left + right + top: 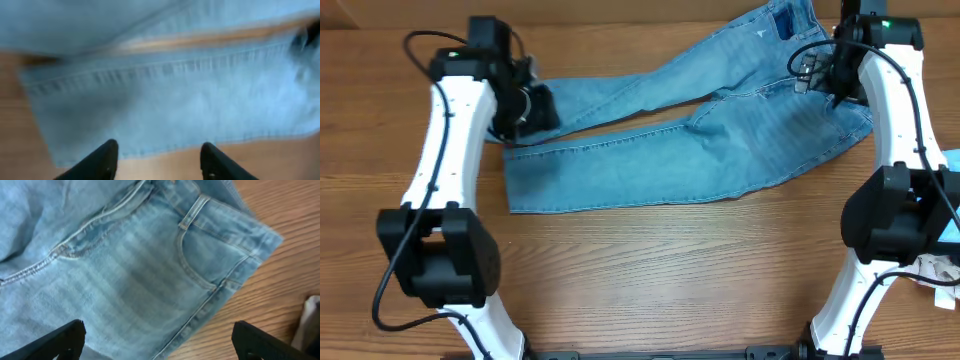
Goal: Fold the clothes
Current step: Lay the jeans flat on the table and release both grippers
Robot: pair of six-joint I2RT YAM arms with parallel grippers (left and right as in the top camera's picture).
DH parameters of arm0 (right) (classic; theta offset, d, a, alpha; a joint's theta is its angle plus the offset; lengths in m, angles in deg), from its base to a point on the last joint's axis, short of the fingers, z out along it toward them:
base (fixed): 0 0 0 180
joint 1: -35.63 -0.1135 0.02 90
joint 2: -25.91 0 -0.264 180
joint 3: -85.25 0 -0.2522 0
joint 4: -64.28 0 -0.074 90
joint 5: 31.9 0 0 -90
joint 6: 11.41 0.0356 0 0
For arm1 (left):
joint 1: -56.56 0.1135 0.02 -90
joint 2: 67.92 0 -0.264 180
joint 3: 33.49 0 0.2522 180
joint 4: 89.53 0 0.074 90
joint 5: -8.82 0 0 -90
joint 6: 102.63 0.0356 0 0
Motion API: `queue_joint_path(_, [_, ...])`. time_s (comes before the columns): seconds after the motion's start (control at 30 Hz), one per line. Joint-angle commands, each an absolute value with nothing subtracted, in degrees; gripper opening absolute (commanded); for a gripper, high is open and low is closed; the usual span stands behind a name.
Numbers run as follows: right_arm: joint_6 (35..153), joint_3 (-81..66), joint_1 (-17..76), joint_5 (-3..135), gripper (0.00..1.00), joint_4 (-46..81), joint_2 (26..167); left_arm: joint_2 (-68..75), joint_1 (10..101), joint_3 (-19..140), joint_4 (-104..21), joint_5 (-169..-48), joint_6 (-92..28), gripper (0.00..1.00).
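The light blue jeans (720, 130) lie flat across the back of the wooden table, waistband at the right, both legs running left. My left gripper (525, 108) hovers over the leg cuffs; in the left wrist view its open fingers (159, 160) sit above the hem edge of the lower leg (170, 105), holding nothing. My right gripper (820, 72) hovers over the waist end; in the right wrist view its fingers (159, 341) are spread wide above the front pocket and belt loop (192, 212), holding nothing.
Bare wooden table (670, 270) lies in front of the jeans. A white and blue object (945, 265) sits at the right edge, also showing in the right wrist view (307, 320). The arm bases stand at the front left and front right.
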State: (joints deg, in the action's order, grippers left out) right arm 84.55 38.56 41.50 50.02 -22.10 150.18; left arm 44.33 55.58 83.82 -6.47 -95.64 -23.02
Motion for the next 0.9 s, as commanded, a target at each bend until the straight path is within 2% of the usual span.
queue_joint_path(0.0, [84.5,39.0,41.5,51.8,0.98,-23.4,152.0,48.0,53.0,83.8,2.8,-90.8,-27.9,0.82])
queue_joint_path(0.07, [84.5,39.0,41.5,53.2,0.99,-23.8,152.3,48.3,54.3,83.5,5.3,-84.1,-35.0,0.93])
queue_joint_path(0.13, [84.5,39.0,41.5,54.0,1.0,-24.2,152.3,48.4,55.9,83.4,6.7,-80.1,-39.1,0.98])
queue_joint_path(0.23, [84.5,39.0,41.5,54.0,1.0,-25.1,152.3,48.5,58.8,79.8,4.5,-81.6,-38.1,0.98])
queue_joint_path(0.4, [84.5,39.0,41.5,54.0,1.0,-26.3,152.3,48.5,62.4,66.4,-7.2,-83.5,-34.7,0.98])
queue_joint_path(0.47, [84.5,39.0,41.5,54.0,1.0,-26.3,152.3,48.5,62.7,63.8,-11.5,-87.2,-30.5,0.97])
queue_joint_path(0.67, [84.5,39.0,41.5,54.0,1.0,-26.4,152.3,48.6,62.6,57.6,-20.3,-87.2,-30.0,0.94])
queue_joint_path(0.7, [84.5,39.0,41.5,54.0,1.0,-26.4,152.3,48.6,62.6,56.8,-21.5,-87.2,-29.5,0.88])
queue_joint_path(0.77, [84.5,39.0,41.5,54.0,1.0,-26.4,152.3,48.5,62.6,56.7,-22.1,-88.8,-28.3,0.55])
queue_joint_path(0.8, [84.5,39.0,41.5,54.0,1.0,-26.4,152.3,48.5,62.6,56.8,-22.0,-89.4,-27.8,0.04])
queue_joint_path(0.87, [84.5,39.0,41.5,54.0,1.0,-26.5,152.3,48.5,62.7,57.0,-20.4,-88.9,-27.8,0.04])
